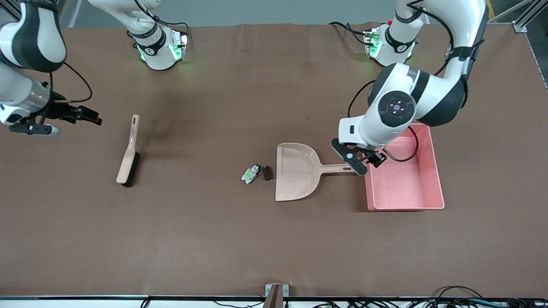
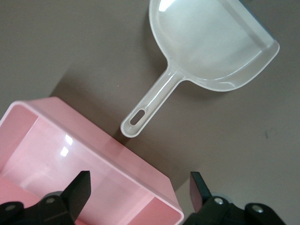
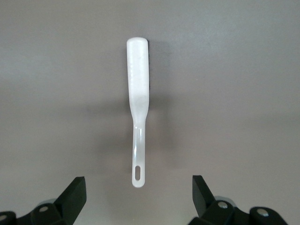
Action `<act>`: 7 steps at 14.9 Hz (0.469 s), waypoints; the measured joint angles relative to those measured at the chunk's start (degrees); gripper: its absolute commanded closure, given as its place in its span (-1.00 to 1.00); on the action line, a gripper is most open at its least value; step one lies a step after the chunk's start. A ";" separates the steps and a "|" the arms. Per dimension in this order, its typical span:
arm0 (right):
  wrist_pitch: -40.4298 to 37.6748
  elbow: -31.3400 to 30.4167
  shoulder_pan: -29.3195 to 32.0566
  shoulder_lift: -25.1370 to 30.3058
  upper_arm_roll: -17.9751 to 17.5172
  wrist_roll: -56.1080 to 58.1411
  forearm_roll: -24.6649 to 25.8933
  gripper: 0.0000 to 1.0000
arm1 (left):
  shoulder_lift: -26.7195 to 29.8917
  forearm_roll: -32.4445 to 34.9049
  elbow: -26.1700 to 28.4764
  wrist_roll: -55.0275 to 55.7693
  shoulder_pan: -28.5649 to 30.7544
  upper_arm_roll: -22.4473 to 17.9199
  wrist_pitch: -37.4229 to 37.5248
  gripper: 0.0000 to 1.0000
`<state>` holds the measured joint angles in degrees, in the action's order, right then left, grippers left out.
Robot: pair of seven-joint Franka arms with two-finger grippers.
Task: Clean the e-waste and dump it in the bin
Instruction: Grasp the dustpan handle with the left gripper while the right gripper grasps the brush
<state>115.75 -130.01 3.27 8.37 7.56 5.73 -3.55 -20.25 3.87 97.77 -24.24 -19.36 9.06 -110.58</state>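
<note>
E-waste (image 1: 256, 173): both pieces lie on the table just beside the dustpan's (image 1: 296, 172) open mouth, toward the right arm's end, not in the pan. We judge nothing swept or dumped yet; all steps remain.

Left gripper (image 1: 363, 159) hangs with fingers spread, empty, over the dustpan's handle tip where it meets the bin's (image 1: 434, 162) wall. Bin sits beside the dustpan at the handle end, empty as far as we see.

Right gripper (image 1: 64, 117), fingers spread, empty, is up over the table near the brush (image 1: 128, 156), which lies well apart from the dustpan toward the right arm's end. Left arm is bent down steeply; right arm reaches in high.
</note>
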 measured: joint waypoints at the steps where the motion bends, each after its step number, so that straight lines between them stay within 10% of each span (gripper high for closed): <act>1: 2.82 -1.93 -0.18 -0.07 -0.10 0.01 -0.01 -1.00 | -0.91 0.46 0.00 -1.80 -0.22 0.45 -0.92 -0.81; 7: 21.05 -13.72 -2.81 -4.82 -0.36 -0.21 -0.84 -1.00 | -5.27 4.79 0.03 -12.83 -0.45 0.93 -6.54 -0.81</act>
<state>136.80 -143.74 0.46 3.56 7.20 5.52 -4.39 -25.52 8.67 97.80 -37.08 -19.81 10.00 -117.12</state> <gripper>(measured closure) 0.000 0.093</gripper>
